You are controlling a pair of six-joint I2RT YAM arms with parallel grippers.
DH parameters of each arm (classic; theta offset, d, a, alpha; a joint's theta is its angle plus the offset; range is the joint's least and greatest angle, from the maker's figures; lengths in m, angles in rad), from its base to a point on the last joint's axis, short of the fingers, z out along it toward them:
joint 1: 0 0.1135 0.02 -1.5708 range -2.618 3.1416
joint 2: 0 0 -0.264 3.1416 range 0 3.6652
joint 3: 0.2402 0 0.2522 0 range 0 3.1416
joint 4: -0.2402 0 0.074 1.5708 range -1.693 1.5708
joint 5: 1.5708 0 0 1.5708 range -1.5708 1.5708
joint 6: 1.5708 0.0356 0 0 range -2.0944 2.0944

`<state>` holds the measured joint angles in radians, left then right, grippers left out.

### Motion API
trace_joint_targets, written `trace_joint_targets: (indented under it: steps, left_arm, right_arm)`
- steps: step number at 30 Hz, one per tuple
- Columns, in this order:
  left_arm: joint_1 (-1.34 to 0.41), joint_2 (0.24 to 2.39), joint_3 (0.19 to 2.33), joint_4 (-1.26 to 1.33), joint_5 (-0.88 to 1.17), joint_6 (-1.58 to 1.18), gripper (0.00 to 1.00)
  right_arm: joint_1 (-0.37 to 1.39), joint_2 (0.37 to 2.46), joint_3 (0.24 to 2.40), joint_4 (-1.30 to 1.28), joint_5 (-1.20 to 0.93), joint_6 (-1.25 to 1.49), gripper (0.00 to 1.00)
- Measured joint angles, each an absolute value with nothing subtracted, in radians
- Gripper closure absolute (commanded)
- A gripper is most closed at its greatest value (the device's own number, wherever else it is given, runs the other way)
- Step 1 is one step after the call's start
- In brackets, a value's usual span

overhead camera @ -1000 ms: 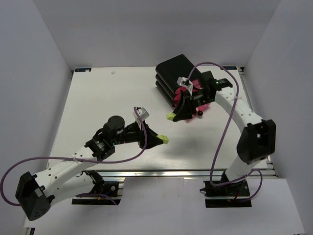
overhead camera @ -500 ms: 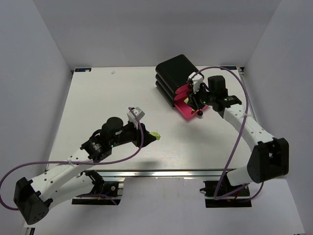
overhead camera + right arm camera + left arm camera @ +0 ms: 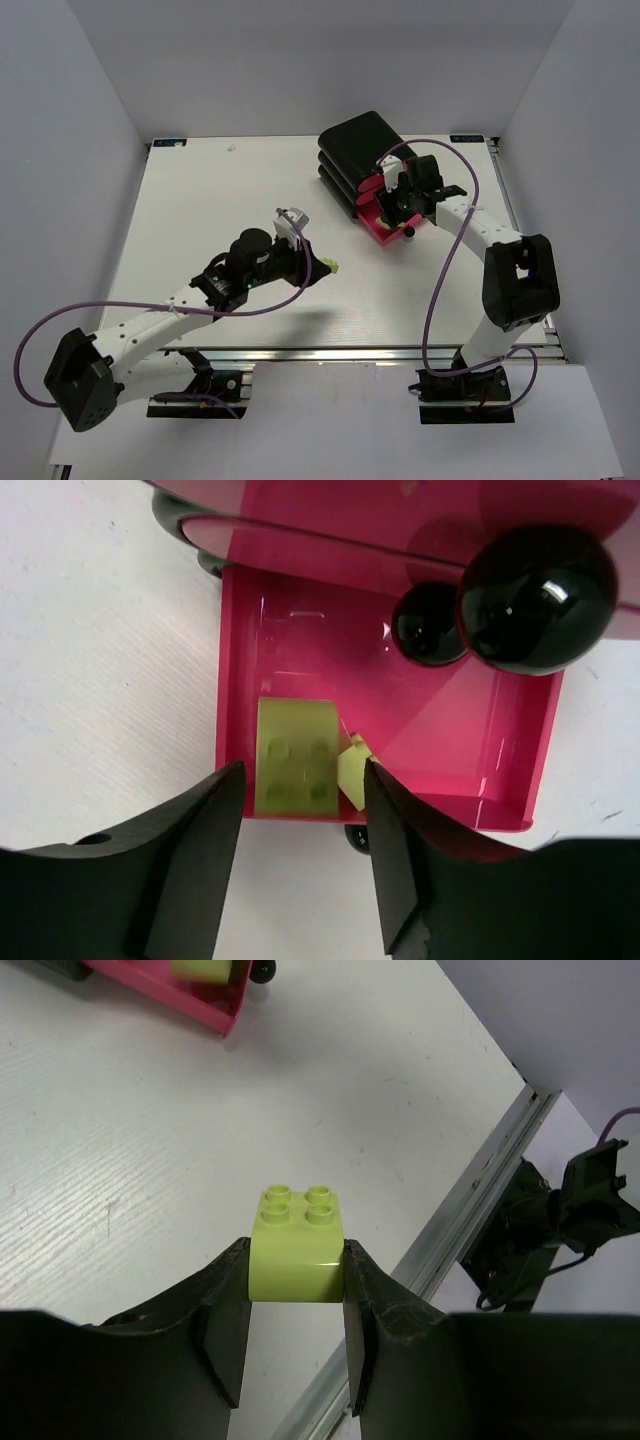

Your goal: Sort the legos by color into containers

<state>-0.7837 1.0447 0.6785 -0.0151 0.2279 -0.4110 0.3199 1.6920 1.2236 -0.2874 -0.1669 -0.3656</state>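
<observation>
A yellow-green lego [image 3: 297,1245] with four studs sits clamped between my left gripper's [image 3: 297,1265] fingers, above the bare table; in the top view this gripper [image 3: 318,266] is mid-table, left of the containers. The containers are pink drawers in a black cabinet [image 3: 358,140]. The lowest drawer [image 3: 380,230] is pulled out. My right gripper [image 3: 303,772] hovers open just over its front wall [image 3: 228,680]. Inside lie a yellow-green lego [image 3: 295,755] and a smaller yellow-green piece [image 3: 352,770], both free of the fingers. No red or dark green legos show.
Two dark round knobs [image 3: 535,595] of the upper drawers stick out over the open drawer. The open drawer's knob [image 3: 408,232] points toward the table's near right. A metal rail [image 3: 470,1200] runs along the table's near edge.
My right gripper carried a yellow-green lego over the open drawer and opened; that lego now lies inside. My left arm moved only a little, its lego still held.
</observation>
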Motion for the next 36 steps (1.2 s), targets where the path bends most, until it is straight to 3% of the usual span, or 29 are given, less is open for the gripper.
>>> trace_joint_targets:
  steps: [4, 6, 7, 8, 9, 20, 25, 32, 36]
  left_arm:
    - [-0.784, 1.142, 0.704, 0.068, 0.224, -0.432, 0.95]
    - [-0.787, 1.207, 0.731, 0.116, 0.225, -0.447, 0.95]
    - [-0.789, 1.245, 0.748, 0.141, 0.226, -0.455, 0.95]
    - [-0.790, 1.265, 0.757, 0.155, 0.226, -0.458, 0.96]
    - [-0.792, 1.317, 0.783, 0.182, 0.226, -0.469, 0.97]
    - [-0.822, 1.747, 1.067, 0.323, 0.107, -0.534, 0.98]
    - [-0.850, 1.894, 1.217, 0.325, -0.010, -0.533, 0.93]
    - [-0.876, 2.065, 1.425, 0.296, -0.126, -0.527, 0.71]
    - [-0.880, 2.145, 1.534, 0.246, -0.188, -0.516, 0.49]
  right_arm:
    - [0.318, 1.695, 1.224, -0.287, -0.171, -0.367, 0.39]
    - [0.313, 1.695, 1.224, -0.289, -0.179, -0.366, 0.46]
    - [0.308, 1.694, 1.223, -0.289, -0.183, -0.365, 0.53]
    - [0.303, 1.690, 1.223, -0.289, -0.188, -0.366, 0.83]
    - [0.296, 1.682, 1.221, -0.289, -0.196, -0.361, 1.00]
    - [0.062, 1.138, 1.007, -0.191, -0.347, -0.081, 1.00]
    - [-0.009, 1.049, 0.950, -0.131, -0.451, -0.009, 1.00]
    - [-0.094, 1.068, 0.899, -0.131, -0.559, -0.001, 1.00]
    - [-0.125, 1.068, 0.892, -0.131, -0.616, -0.001, 1.00]
